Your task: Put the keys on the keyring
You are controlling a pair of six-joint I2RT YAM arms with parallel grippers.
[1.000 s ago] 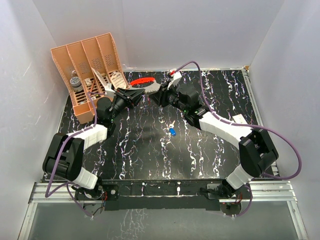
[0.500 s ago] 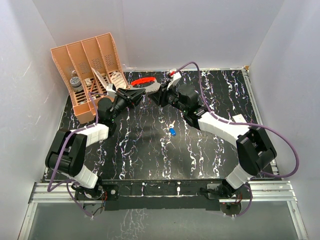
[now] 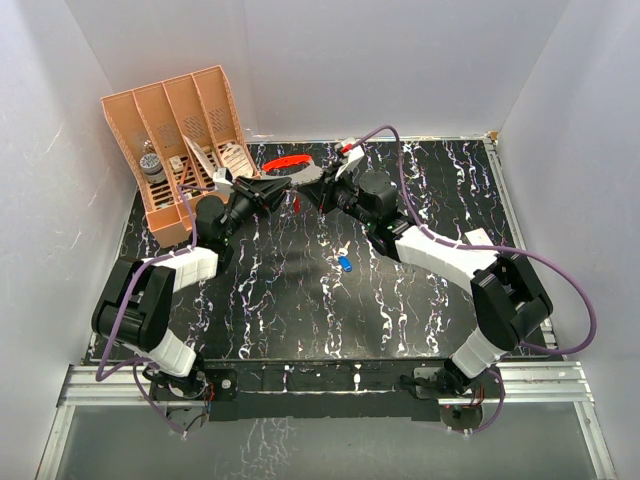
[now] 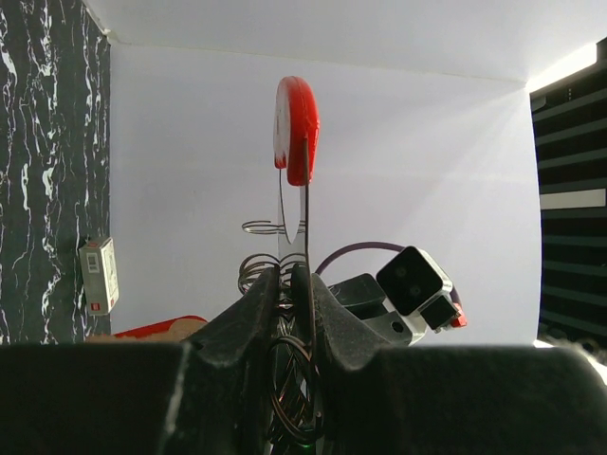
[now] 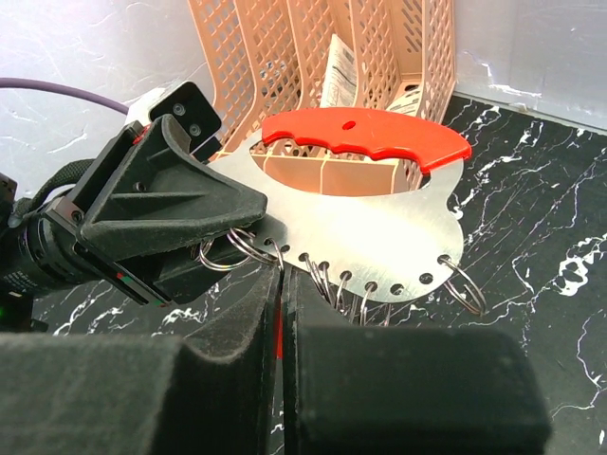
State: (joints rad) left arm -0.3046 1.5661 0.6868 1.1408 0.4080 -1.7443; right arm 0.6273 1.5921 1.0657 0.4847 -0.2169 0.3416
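Observation:
The keyring (image 3: 297,174) is a flat silvery plate with a red grip and several wire rings along its lower edge (image 5: 379,227). My left gripper (image 3: 283,187) is shut on the plate's ringed edge, holding it off the table; in the left wrist view the plate (image 4: 305,227) shows edge-on between the fingers (image 4: 292,275). My right gripper (image 3: 306,190) faces it, tips at the left-hand rings (image 5: 282,280), shut at a ring's wire; the red key hangs below the tips. The blue key (image 3: 345,264) lies on the black table.
An orange slotted file rack (image 3: 180,140) with papers and a small tin stands at the back left, just behind the plate (image 5: 360,57). White walls close in the black marbled table (image 3: 440,180) on three sides.
The right gripper has stayed at the plate's rings and its jaws have closed tighter. The left gripper and the plate have hardly moved.

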